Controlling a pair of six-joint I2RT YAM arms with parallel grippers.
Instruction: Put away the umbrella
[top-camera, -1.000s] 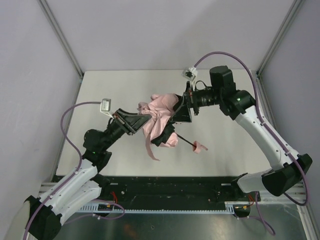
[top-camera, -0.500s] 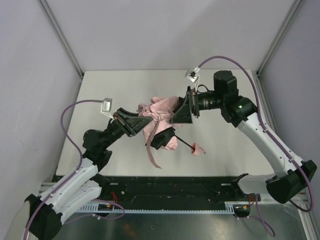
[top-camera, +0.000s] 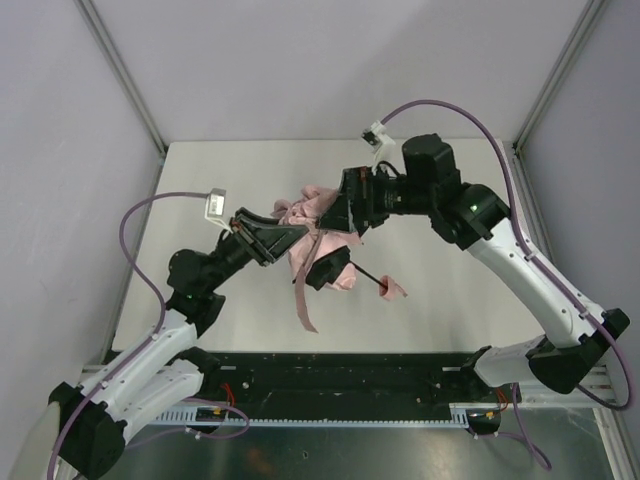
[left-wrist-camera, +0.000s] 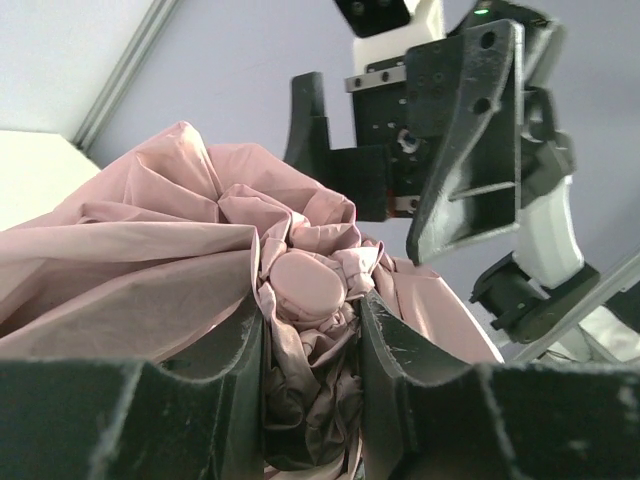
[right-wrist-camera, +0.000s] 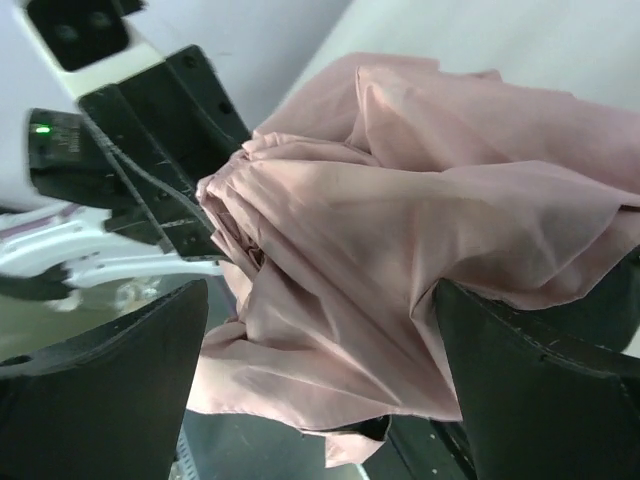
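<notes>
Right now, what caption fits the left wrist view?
Left gripper pinching the bunched pink umbrella, the open right gripper poised just beyond it.

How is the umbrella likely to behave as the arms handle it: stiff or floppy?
Probably floppy: the umbrella canopy bunches in loose folds where the left gripper pinches it, and a strap dangles free. The smooth, thin fabric may slip through a light pinch. The thin shaft and handle stick out straight, so that end likely stays rigid and could snag.
</notes>
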